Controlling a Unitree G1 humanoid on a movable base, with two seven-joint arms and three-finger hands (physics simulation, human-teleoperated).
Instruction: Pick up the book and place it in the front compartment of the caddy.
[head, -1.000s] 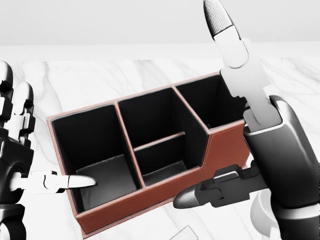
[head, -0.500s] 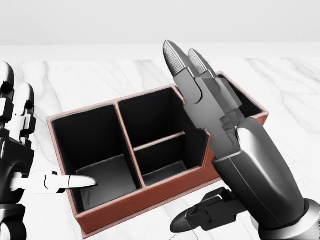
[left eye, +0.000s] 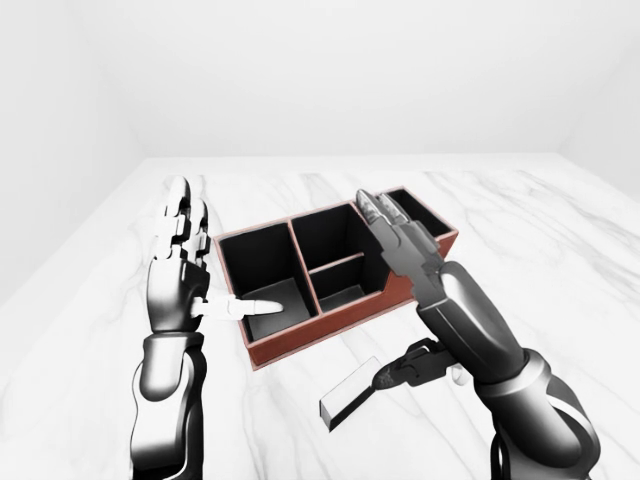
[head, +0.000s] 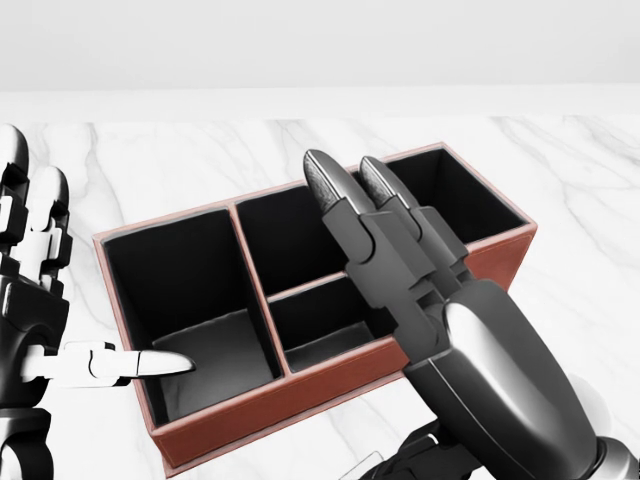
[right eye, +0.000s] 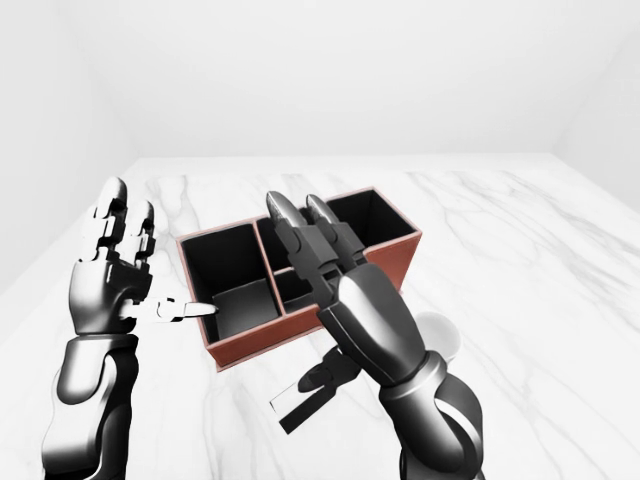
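The book (left eye: 348, 393) lies flat on the marble table (left eye: 560, 250), low in the left-eye view, just beside the near long wall of the caddy (left eye: 335, 262) with a strip of bare marble between them. The right hand (left eye: 415, 300) hangs over it, two fingers stretched flat across the caddy's middle compartments, thumb (left eye: 405, 365) curled down at the book's right end; whether it touches, I can't tell. Nothing is gripped. The left hand (left eye: 180, 270) stands upright and spread open at the caddy's left end, thumb poking over the rim into the left compartment. Wide open marble lies right of the caddy.
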